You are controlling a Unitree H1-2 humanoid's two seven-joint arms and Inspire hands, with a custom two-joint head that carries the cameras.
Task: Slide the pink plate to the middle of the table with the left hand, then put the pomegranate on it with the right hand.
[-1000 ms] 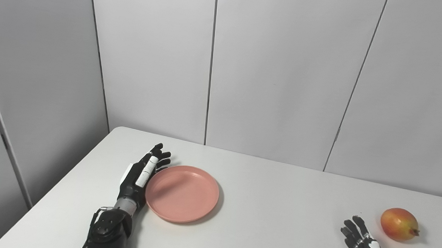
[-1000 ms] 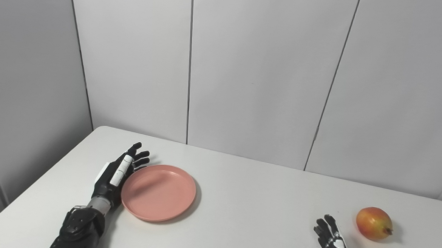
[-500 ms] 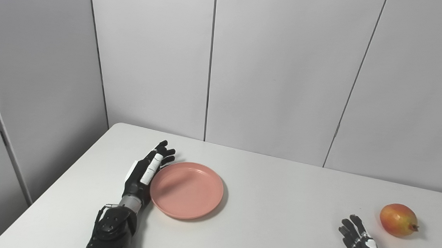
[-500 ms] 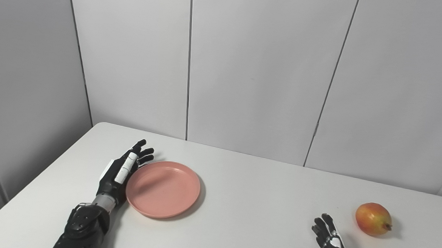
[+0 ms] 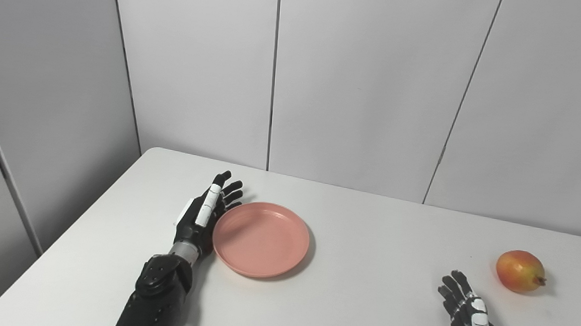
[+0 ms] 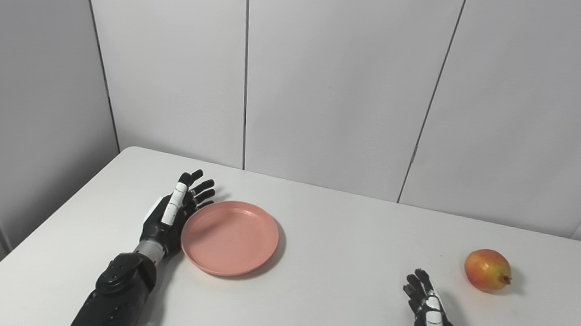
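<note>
A: So, left eye view: where does the pomegranate (image 5: pixel 520 271) sit from the plate (image 5: pixel 260 239)?
B: Well apart, off to the plate's right on the table (image 5: pixel 374 267). It lies on its side, long axis roughly left to right, its small crown end pointing right, away from the plate.
A: And the plate?
B: Pink, flat on the table, nothing in it. The left hand (image 5: pixel 204 217) stands on edge against the plate's left rim, fingers straight and a little spread, holding nothing.
A: Right eye view?
B: Same layout. The right hand (image 6: pixel 428 309) is far right of the plate, nearer the pomegranate and on its near left, not touching it; fingers apart, holding nothing. The left hand's palm faces the plate, fingertips past its far-left rim.
</note>
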